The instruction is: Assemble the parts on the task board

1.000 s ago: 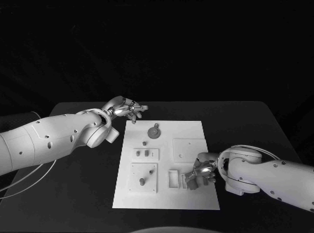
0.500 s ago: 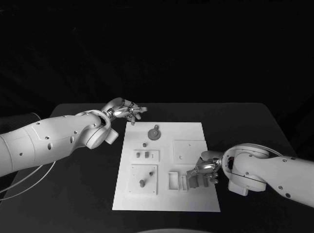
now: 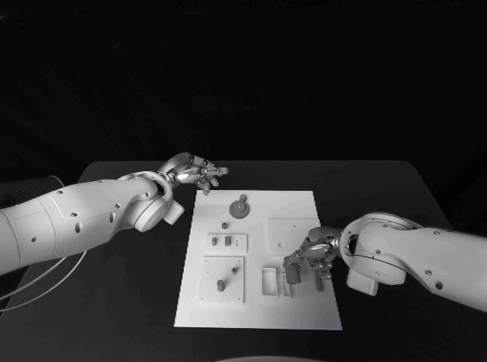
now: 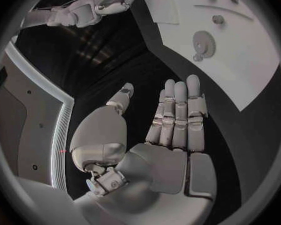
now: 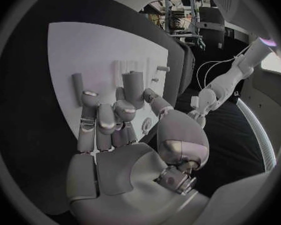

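Two hands: right hand (image 3: 309, 262) pinches a small part (image 5: 132, 81) above the task board (image 3: 292, 200); tilt risks jamming. Left hand (image 3: 196, 170) open, idle at board's far corner.

This looks like a robotics lab or test room. A black table (image 3: 124, 302) stands before a fully dark backdrop, and a white task board (image 3: 298, 204) lies in its middle, like a test bench. In the right wrist view, metal racks with equipment (image 5: 181, 20) and loose cables (image 5: 209, 67) stand in the background.
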Motion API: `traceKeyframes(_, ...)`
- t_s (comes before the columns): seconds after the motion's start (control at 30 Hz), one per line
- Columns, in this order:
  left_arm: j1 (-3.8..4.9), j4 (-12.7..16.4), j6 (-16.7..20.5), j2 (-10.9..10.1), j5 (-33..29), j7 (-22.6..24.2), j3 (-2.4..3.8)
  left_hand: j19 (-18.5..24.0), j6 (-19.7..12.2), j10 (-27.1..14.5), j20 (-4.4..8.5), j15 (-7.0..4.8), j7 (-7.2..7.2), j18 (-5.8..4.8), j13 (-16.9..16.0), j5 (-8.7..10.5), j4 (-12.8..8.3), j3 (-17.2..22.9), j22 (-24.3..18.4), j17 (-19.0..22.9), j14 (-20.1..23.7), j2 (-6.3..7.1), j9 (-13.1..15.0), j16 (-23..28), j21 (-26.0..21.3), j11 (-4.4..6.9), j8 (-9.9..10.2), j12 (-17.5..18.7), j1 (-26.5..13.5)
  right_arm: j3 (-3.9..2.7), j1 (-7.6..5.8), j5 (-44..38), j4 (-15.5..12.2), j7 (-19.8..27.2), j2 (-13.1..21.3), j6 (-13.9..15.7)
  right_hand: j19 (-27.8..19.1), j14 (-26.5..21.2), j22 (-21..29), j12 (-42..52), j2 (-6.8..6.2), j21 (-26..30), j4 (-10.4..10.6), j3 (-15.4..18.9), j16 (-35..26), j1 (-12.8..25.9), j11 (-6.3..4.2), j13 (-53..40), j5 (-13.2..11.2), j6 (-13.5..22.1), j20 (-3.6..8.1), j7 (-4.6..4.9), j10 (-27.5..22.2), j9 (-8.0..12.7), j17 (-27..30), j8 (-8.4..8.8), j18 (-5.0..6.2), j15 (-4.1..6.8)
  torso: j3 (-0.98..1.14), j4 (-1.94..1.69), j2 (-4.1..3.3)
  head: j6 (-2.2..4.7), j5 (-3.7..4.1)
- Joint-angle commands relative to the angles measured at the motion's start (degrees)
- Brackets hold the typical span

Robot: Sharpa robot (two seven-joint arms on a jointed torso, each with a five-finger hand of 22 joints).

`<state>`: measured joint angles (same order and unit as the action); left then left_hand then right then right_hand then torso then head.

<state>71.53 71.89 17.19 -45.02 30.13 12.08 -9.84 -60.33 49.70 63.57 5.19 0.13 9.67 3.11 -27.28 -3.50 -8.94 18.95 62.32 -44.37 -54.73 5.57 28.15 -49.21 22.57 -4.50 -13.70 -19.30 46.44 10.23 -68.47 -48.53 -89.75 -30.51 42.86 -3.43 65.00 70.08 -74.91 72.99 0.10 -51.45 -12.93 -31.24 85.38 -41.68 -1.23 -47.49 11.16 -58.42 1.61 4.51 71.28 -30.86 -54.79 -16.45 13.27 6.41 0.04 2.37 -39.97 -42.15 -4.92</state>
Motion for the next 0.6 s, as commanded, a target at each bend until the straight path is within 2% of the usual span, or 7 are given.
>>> traceKeyframes(0.03, 0.05, 0.15, -0.66, 0.24, 0.28, 0.07, 0.03, -0.08, 0.02, -0.34, 0.22, 0.1, 0.31, 1.79, -0.05, 0.06, -0.36, 0.04, 0.1, -0.1, 0.34, -0.04, -0.09, 0.32, -0.3, 0.04, -0.35, 0.26, 0.45, 0.13, -0.19, 5.84, 0.1, -1.07, -0.81, -2.47, -0.48, -0.53, -0.94, -0.4, 0.0, 0.06, 0.62, 0.01, -0.04, 0.9, -0.4, -0.08, -0.03, -0.68, -0.16, 0.31, -0.24, 0.03, 0.16, -0.22, 1.73, 0.1, -0.04, 0.04, 0.01, -0.11, -0.16)
traceKeyframes(0.17, 0.05, 0.11, -0.64, 0.35, 0.31, 0.07, 0.03, -0.07, 0.03, -0.35, 0.21, 0.1, 0.31, 1.79, -0.06, 0.05, -0.43, 0.04, 0.12, -0.11, 0.34, -0.06, -0.09, 0.32, -0.3, 0.03, -0.36, 0.26, 0.53, 0.61, -0.21, 5.87, -0.07, -1.32, -1.94, -2.74, -0.58, -0.68, -0.97, -0.42, 0.0, 0.06, 0.6, -0.09, -0.05, 0.97, -0.39, -0.11, -0.01, -0.67, -0.16, 0.31, -0.31, 0.06, 0.23, -0.19, 1.73, 0.1, 0.01, 0.01, -0.03, -0.03, -0.02)
traceKeyframes(0.27, 0.05, 0.1, -0.62, 0.39, 0.33, 0.07, 0.03, -0.08, 0.04, -0.35, 0.21, 0.11, 0.31, 1.78, -0.06, 0.04, -0.47, 0.04, 0.13, -0.12, 0.35, -0.07, -0.09, 0.32, -0.31, 0.03, -0.37, 0.26, 0.59, 1.31, -0.42, 5.87, 0.03, -1.39, -2.69, -2.79, -0.63, -0.7, -0.99, -0.42, -0.08, 0.04, 0.51, -0.13, -0.03, 0.94, -0.39, -0.13, 0.01, -0.67, -0.15, 0.32, -0.33, 0.07, 0.2, -0.17, 1.73, 0.1, 0.02, 0.0, -0.04, -0.06, -0.11)
traceKeyframes(0.43, 0.05, 0.07, -0.67, 0.46, 0.34, 0.04, 0.03, -0.08, 0.05, -0.35, 0.2, 0.11, 0.31, 1.78, -0.07, 0.04, -0.53, 0.03, 0.14, -0.13, 0.35, -0.08, -0.1, 0.32, -0.31, 0.03, -0.37, 0.26, 0.64, 1.8, -0.48, 4.82, 0.67, -1.37, -4.06, -3.2, -0.65, -0.72, -1.01, -0.42, -0.12, 0.03, 0.45, -0.16, -0.02, 0.93, -0.38, -0.14, 0.0, -0.66, -0.15, 0.32, -0.36, 0.08, 0.17, -0.16, 1.73, 0.1, 0.01, -0.06, -0.07, -0.07, -0.18)
traceKeyframes(0.5, 0.06, 0.1, -0.69, 0.48, 0.34, 0.04, 0.03, -0.08, 0.05, -0.35, 0.2, 0.11, 0.31, 1.78, -0.07, 0.04, -0.55, 0.03, 0.15, -0.13, 0.34, -0.08, -0.1, 0.32, -0.31, 0.03, -0.38, 0.26, 0.66, 2.03, -0.48, 4.01, 0.87, -1.19, -4.43, -3.55, -0.66, -0.78, -1.01, -0.42, -0.13, 0.02, 0.43, -0.16, -0.03, 0.93, -0.38, -0.15, -0.01, -0.65, -0.15, 0.32, -0.36, 0.09, 0.25, -0.15, 1.73, 0.1, 0.0, -0.06, -0.07, -0.14, -0.23)
traceKeyframes(0.6, 0.06, 0.1, -0.7, 0.57, 0.35, 0.04, 0.04, -0.08, 0.05, -0.36, 0.2, 0.11, 0.31, 1.78, -0.07, 0.04, -0.57, 0.02, 0.15, -0.14, 0.34, -0.09, -0.1, 0.32, -0.31, 0.02, -0.38, 0.26, 0.68, 2.55, -0.48, 1.71, 1.38, -0.8, -5.02, -3.64, -0.68, -0.82, -1.02, -0.42, -0.13, 0.02, 0.42, -0.18, -0.03, 0.95, -0.37, -0.16, -0.05, -0.64, -0.15, 0.33, -0.37, 0.1, 0.28, -0.14, 1.73, 0.1, -0.04, -0.07, -0.05, -0.68, -0.33)
